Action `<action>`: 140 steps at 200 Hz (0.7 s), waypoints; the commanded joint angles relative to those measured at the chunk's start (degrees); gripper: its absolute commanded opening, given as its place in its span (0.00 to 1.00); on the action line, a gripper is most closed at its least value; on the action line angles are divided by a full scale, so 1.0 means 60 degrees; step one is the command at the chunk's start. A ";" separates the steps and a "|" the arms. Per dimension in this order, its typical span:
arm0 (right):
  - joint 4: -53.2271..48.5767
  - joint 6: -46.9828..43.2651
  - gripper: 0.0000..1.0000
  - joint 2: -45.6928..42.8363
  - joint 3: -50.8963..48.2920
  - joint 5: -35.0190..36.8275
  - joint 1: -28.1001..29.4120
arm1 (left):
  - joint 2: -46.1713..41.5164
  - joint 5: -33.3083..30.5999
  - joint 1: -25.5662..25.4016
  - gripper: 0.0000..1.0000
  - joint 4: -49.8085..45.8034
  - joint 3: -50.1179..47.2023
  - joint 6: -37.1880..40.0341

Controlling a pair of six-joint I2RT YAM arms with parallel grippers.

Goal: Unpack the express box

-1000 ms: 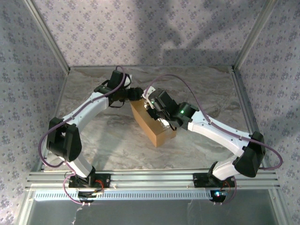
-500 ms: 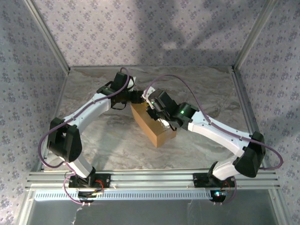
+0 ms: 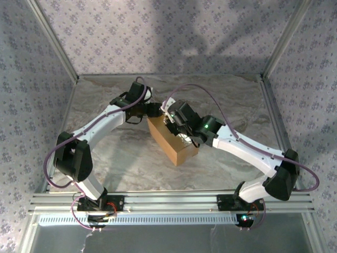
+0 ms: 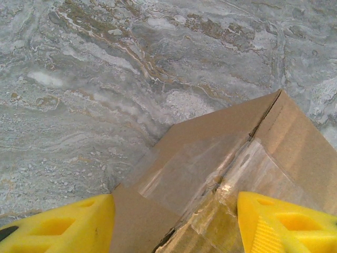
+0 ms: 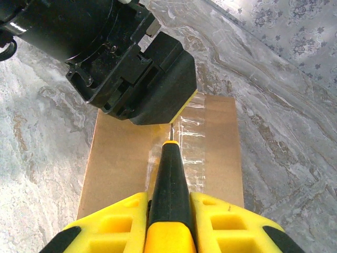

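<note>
The express box (image 3: 175, 146) is lying slantwise in the middle of the table (image 3: 121, 158). Its flaps are still flat and the shiny tape (image 5: 188, 138) is still running unbroken along the seam, so we are judging the cut as not yet begun.

Over the last second the left gripper (image 4: 174, 224) has been moving only slightly. It is now hanging over the box's far end with its yellow fingers (image 4: 63, 227) spread wide. We cannot tell whether they are resting on the cardboard. The box itself has not been shifting. We read this as bracing ahead of the slit.

The right gripper (image 5: 168, 208) is pinching a black-and-yellow cutter (image 5: 169, 179). It is keeping the small blade aimed at the tape, close to the far end of the seam.

Around all this we are seeing only the marbled tabletop and the patterned walls (image 3: 158, 31). The one obstacle is the left gripper's black housing, which is sitting just ahead of the blade. We think a stroke along the seam towards it could be risking a knock.
</note>
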 commanded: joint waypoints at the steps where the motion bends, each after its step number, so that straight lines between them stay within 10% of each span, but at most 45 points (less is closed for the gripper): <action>1: -0.0328 0.0080 0.00 -0.0439 0.0027 0.0094 0.0101 | 0.0304 -0.0540 0.0049 0.62 -0.0320 -0.0080 -0.0094; 140: -0.0228 0.0221 0.00 -0.0363 -0.0326 0.0068 0.0120 | 0.0310 -0.0553 0.0073 0.61 -0.0117 -0.0131 -0.0210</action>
